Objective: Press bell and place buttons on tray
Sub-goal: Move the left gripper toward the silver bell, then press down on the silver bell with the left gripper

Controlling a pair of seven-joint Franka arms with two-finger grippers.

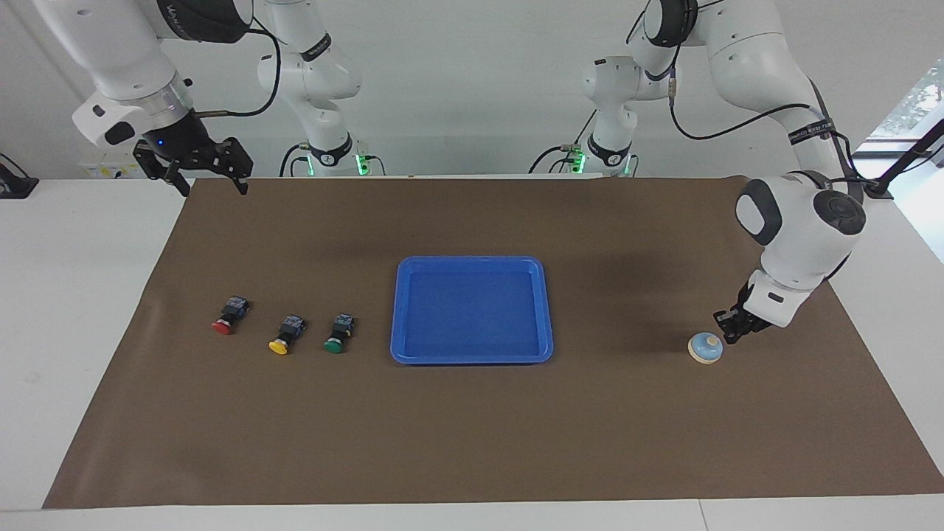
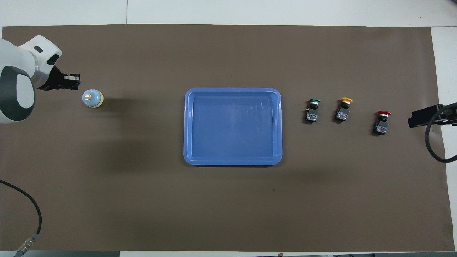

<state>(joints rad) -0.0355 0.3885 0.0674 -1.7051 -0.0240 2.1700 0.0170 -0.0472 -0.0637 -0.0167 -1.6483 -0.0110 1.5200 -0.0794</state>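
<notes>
The bell (image 1: 705,347), light blue with a cream knob, stands on the brown mat toward the left arm's end; it also shows in the overhead view (image 2: 92,98). My left gripper (image 1: 726,333) hangs low, close beside the bell, fingers together and empty, not on the knob; it shows in the overhead view too (image 2: 73,82). The red button (image 1: 228,316), yellow button (image 1: 286,335) and green button (image 1: 338,333) lie in a row on the mat beside the blue tray (image 1: 472,260), which is empty. My right gripper (image 1: 210,181) waits open, high over the mat's end near its base.
The brown mat (image 1: 472,442) covers most of the white table. In the overhead view the tray (image 2: 232,90) lies mid-mat, with the green (image 2: 313,110), yellow (image 2: 344,109) and red (image 2: 382,122) buttons toward the right arm's end. A black cable (image 2: 433,150) loops there.
</notes>
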